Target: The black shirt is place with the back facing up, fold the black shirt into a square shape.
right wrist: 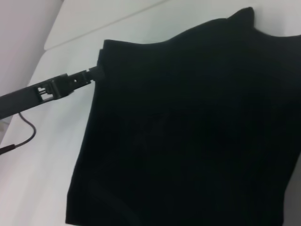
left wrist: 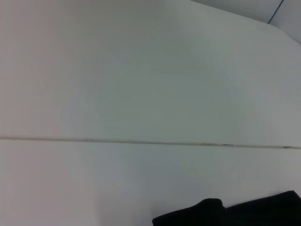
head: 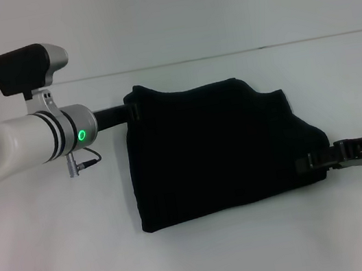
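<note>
The black shirt (head: 211, 151) lies folded into a rough rectangle in the middle of the white table, plain side up; it also fills the right wrist view (right wrist: 188, 132) and shows as a dark strip in the left wrist view (left wrist: 249, 211). My left gripper (head: 135, 108) reaches in from the left and is shut on the shirt's far left corner, seen too from the right wrist (right wrist: 95, 73). My right gripper (head: 308, 161) comes in from the right and is closing on the shirt's near right edge. That right side of the fabric is bunched and uneven.
The white table (head: 64, 266) stretches bare around the shirt, with a thin seam (head: 223, 54) running across at the back. A thin cable (head: 86, 159) hangs under my left wrist.
</note>
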